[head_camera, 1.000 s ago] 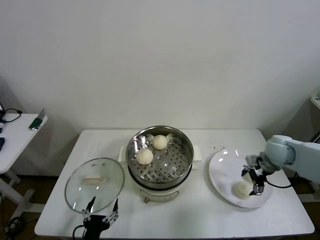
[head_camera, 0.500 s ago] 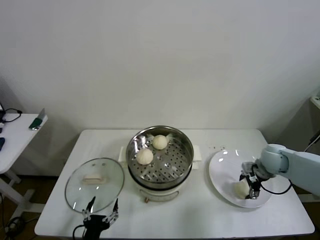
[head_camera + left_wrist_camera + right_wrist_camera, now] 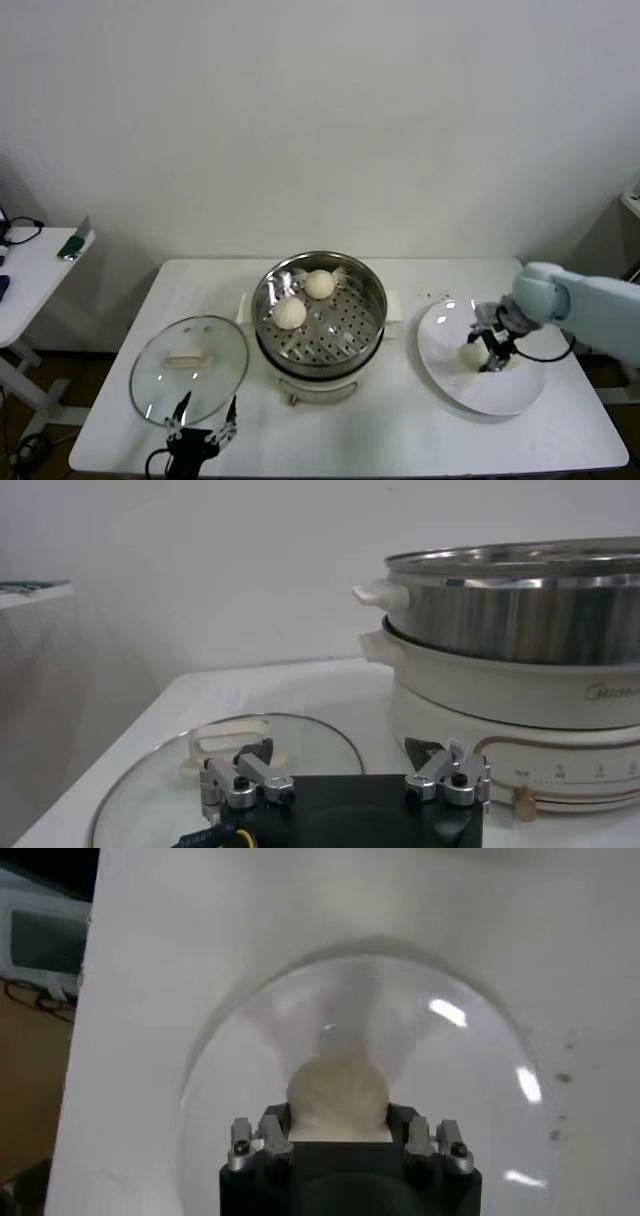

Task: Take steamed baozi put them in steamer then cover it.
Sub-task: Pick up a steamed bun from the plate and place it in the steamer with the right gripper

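Over the white plate (image 3: 470, 385) at the right side of the table (image 3: 400, 430), the right pincer (image 3: 487, 352) is closing its fingers around a bun (image 3: 470, 353), one finger on each side of it. The right wrist view is showing the same bun (image 3: 337, 1098) sitting between the two fingers above the plate (image 3: 250, 1048); whether it is resting on the plate or raised off it cannot be told. In the middle of the table the steamer (image 3: 319, 308) is sitting uncovered on its white pot base (image 3: 318, 385), and two buns are lying inside on the perforated floor, one (image 3: 290, 313) toward the front left and one (image 3: 319, 284) toward the back. The lid (image 3: 189, 369) is lying flat on the table to the left of the steamer, handle facing up. The left pincer (image 3: 203, 428) is hovering at the near edge of the table just in front of the lid, its fingers standing spread apart and gripping nothing. From the left wrist, the left pincer (image 3: 345, 780) is sitting just above the lid (image 3: 180, 780), with the steamer (image 3: 520, 605) and base (image 3: 520, 695) rising close beside it.
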Available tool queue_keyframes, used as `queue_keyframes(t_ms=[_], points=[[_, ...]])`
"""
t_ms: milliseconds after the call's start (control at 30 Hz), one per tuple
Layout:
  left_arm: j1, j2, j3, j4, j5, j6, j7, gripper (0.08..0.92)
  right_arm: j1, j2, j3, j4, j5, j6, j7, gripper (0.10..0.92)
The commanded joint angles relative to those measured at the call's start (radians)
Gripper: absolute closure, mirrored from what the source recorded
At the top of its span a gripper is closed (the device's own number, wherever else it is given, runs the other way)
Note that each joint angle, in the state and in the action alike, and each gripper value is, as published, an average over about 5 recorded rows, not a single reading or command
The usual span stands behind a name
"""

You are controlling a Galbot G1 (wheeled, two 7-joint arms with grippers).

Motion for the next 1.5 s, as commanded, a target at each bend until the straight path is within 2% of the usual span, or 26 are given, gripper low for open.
queue_keyframes(t_ms=[33,267,500,800,1367,1500], points=[[-0.004,-0.004,0.005,-0.002,0.006,0.008,0.001,0.177,0.587,0.304,-0.137,0.019,-0.004,0.317,-0.078,0.389],[-0.003,-0.008,0.004,-0.012,0.006,0.012,0.001,0.177,0.547,0.479,0.015,0.180,0.027,0.341,-0.035,0.389],[0.005,-0.006,-0.005,-0.018,0.000,0.010,-0.001,0.177,0.358,0.516,-0.013,0.284,-0.043,0.374,0.013,0.389],[0.012,-0.003,-0.009,-0.015,0.000,0.005,-0.003,0.177,0.193,0.547,-0.057,0.245,-0.169,0.383,0.055,0.389],[0.010,-0.007,-0.009,-0.011,-0.003,-0.005,-0.010,0.177,0.113,0.615,-0.068,0.177,-0.185,0.360,0.085,0.382],[0.008,-0.007,-0.008,-0.011,-0.002,-0.005,-0.010,0.177,0.107,0.617,-0.066,0.163,-0.211,0.360,0.100,0.352]])
